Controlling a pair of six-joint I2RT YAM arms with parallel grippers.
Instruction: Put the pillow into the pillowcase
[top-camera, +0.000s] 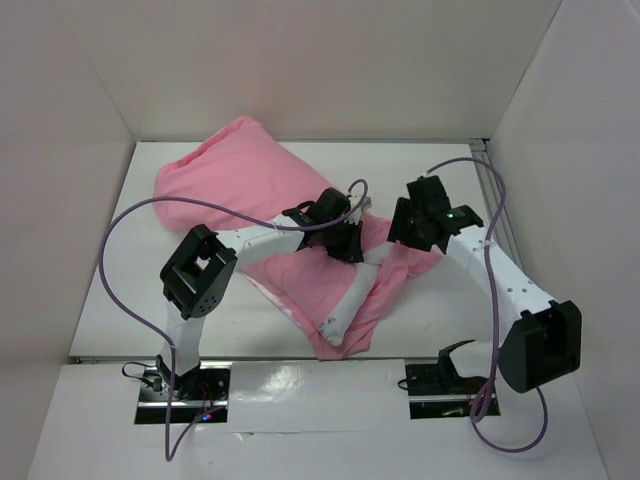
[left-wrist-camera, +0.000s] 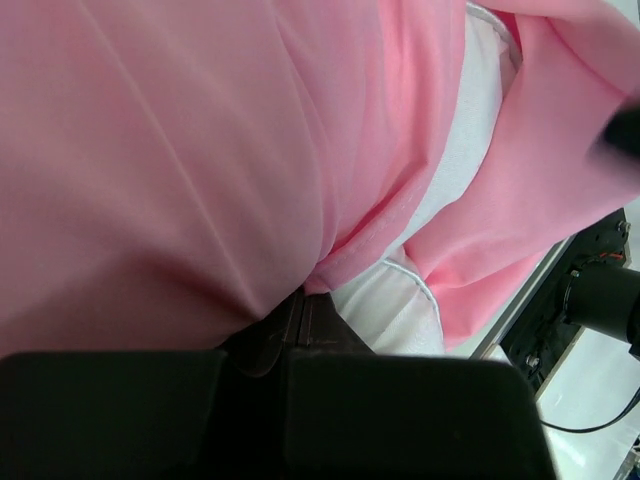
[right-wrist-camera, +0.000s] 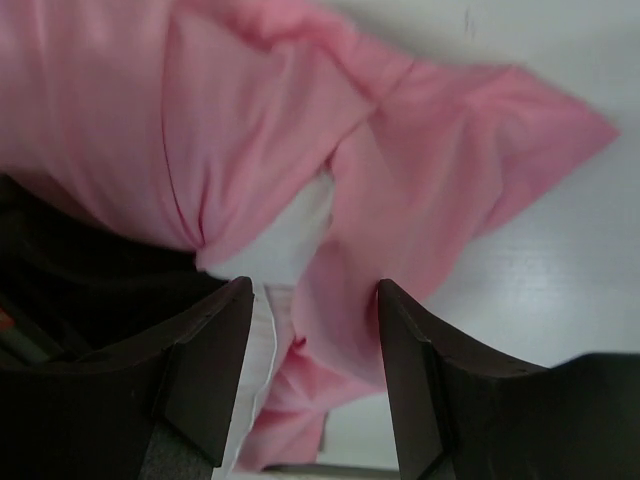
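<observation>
- Top external view shows a white table (top-camera: 100, 300) with plain white walls (top-camera: 60, 120) on three sides.
- A big pink pillowcase (top-camera: 225, 180) lies in the middle of the table. It is puffed up at its far left end.
- The white pillow (top-camera: 348, 300) is mostly inside the pillowcase. One long white bit pokes out of the pillowcase's open end, the end close to the arms.
- The left gripper (top-camera: 350, 245) sits on top of the pillowcase, near its open end.
- In the left wrist view, its fingers (left-wrist-camera: 300, 320) are pressed tight together and pinch the pink edge of the pillowcase (left-wrist-camera: 180, 150). The pillow (left-wrist-camera: 470, 140) is just beside them.
- The right gripper (top-camera: 408, 222) hangs over the right side of the pillowcase.
- In the right wrist view, its fingers (right-wrist-camera: 215, 370) stand wide apart and hold nothing. The pillowcase (right-wrist-camera: 400, 200) and a strip of pillow (right-wrist-camera: 290, 235) lie below the gap.
</observation>
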